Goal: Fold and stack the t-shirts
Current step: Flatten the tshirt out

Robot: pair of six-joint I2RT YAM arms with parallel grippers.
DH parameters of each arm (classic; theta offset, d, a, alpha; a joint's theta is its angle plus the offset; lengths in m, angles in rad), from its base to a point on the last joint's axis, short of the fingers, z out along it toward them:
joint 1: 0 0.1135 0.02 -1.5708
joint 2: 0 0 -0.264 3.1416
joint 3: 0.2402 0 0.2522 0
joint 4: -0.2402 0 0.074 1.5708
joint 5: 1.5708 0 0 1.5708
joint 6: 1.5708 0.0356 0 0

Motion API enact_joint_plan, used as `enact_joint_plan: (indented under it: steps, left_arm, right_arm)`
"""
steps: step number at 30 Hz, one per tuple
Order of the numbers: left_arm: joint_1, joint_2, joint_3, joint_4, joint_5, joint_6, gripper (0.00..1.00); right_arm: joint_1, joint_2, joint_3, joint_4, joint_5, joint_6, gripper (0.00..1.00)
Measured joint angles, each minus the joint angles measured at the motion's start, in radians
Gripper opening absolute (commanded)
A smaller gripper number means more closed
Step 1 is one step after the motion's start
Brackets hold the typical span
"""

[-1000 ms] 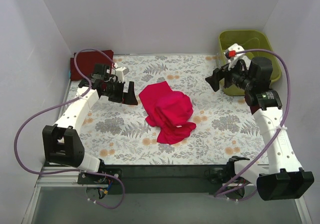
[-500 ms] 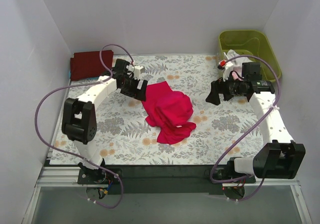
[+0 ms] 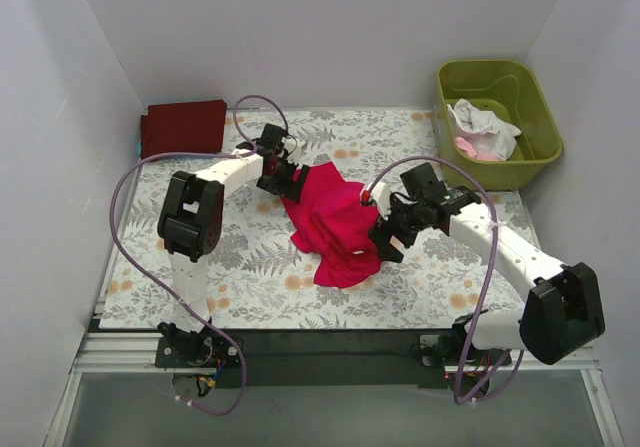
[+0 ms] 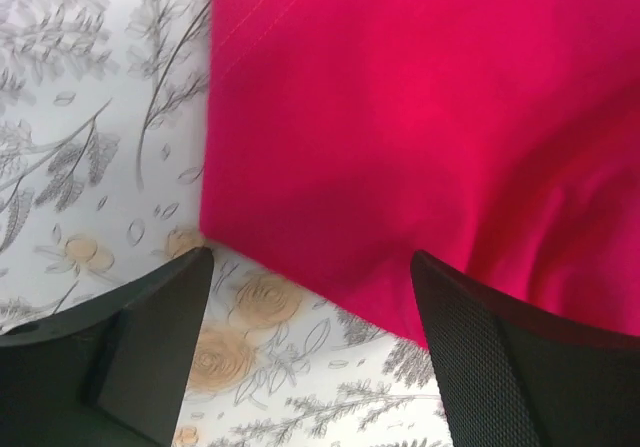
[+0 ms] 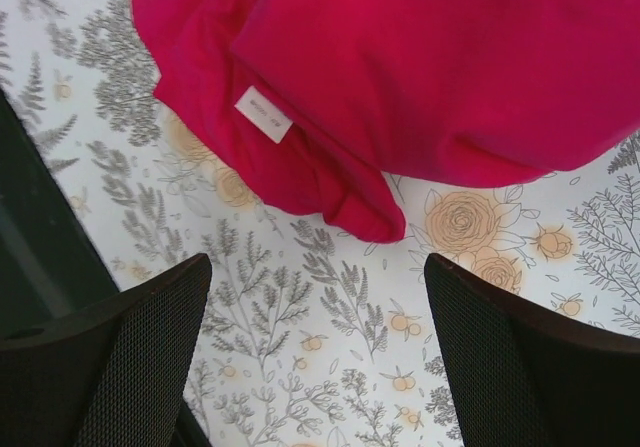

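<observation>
A crumpled crimson red t-shirt [image 3: 335, 222] lies in the middle of the floral table cloth [image 3: 240, 257]. My left gripper [image 3: 287, 178] is open at the shirt's far left corner, jaws astride its hem [image 4: 300, 237]. My right gripper [image 3: 385, 232] is open just right of the shirt's near part; the shirt [image 5: 420, 77] with a white label [image 5: 263, 114] lies ahead of its jaws. A folded dark maroon t-shirt [image 3: 182, 127] lies at the back left. White and pale pink shirts [image 3: 482, 132] lie in the tub.
An olive-green plastic tub [image 3: 530, 102] stands at the back right corner. White walls enclose the table on three sides. The table's dark front edge [image 3: 320, 342] runs along the near side.
Both arms have swung in to the red shirt: the left gripper moved right to its far left corner, the right gripper moved left and nearer to its right side. The shirt has not moved.
</observation>
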Motion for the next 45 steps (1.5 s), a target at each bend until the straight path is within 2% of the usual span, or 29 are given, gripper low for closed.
enact_joint_plan:
  steps: [2,3,6,8,10,11,12,13,14,16,17,28,32,39,45]
  left_arm:
    - [-0.018,0.007,0.005,0.013,-0.035,0.005,0.67]
    - [-0.025,0.01,0.007,0.018,-0.056,0.008,0.56]
    - [-0.039,0.023,0.02,0.019,-0.111,0.018,0.36]
    - [-0.04,0.026,0.024,0.019,-0.133,0.022,0.14]
    - [-0.036,0.026,0.026,0.01,-0.14,0.014,0.0]
    - [-0.031,0.026,0.031,0.0,-0.137,0.01,0.0]
    - [-0.024,0.026,0.036,-0.015,-0.129,0.005,0.0]
    - [-0.018,0.026,0.042,-0.037,-0.116,-0.001,0.0]
    - [-0.01,0.026,0.049,-0.061,-0.101,-0.006,0.0]
    - [0.012,0.024,0.078,-0.117,-0.063,-0.023,0.0]
    - [0.027,0.02,0.096,-0.144,-0.04,-0.031,0.0]
    - [0.266,-0.172,0.266,-0.295,0.166,-0.124,0.0]
    - [0.294,-0.252,0.248,-0.322,0.183,-0.122,0.0]
    - [0.307,-0.404,0.142,-0.375,0.198,-0.11,0.0]
    - [0.396,-0.605,0.145,-0.379,0.163,-0.134,0.0]
  right_arm:
    - [0.023,0.023,-0.028,0.045,0.051,0.0,0.93]
    - [0.031,0.042,-0.037,0.067,0.079,0.0,0.93]
    - [0.042,0.109,-0.043,0.121,0.143,-0.001,0.93]
    - [0.05,0.148,-0.047,0.161,0.176,0.0,0.93]
    - [0.059,0.17,-0.064,0.202,0.202,-0.007,0.83]
    - [0.064,0.179,-0.076,0.219,0.213,-0.013,0.76]
    - [0.067,0.188,-0.084,0.23,0.221,-0.019,0.61]
    - [0.07,0.2,-0.089,0.234,0.231,-0.028,0.53]
    - [0.072,0.21,-0.089,0.237,0.24,-0.033,0.39]
    - [0.07,0.213,-0.087,0.241,0.246,-0.045,0.24]
    - [0.066,0.211,-0.083,0.239,0.247,-0.053,0.02]
    - [-0.089,0.093,0.164,0.137,0.177,-0.099,0.01]
    - [-0.115,0.058,0.219,0.1,0.171,-0.132,0.01]
    - [-0.116,0.004,0.221,-0.032,0.146,-0.175,0.01]
    - [-0.103,-0.149,0.239,-0.161,0.011,-0.174,0.01]
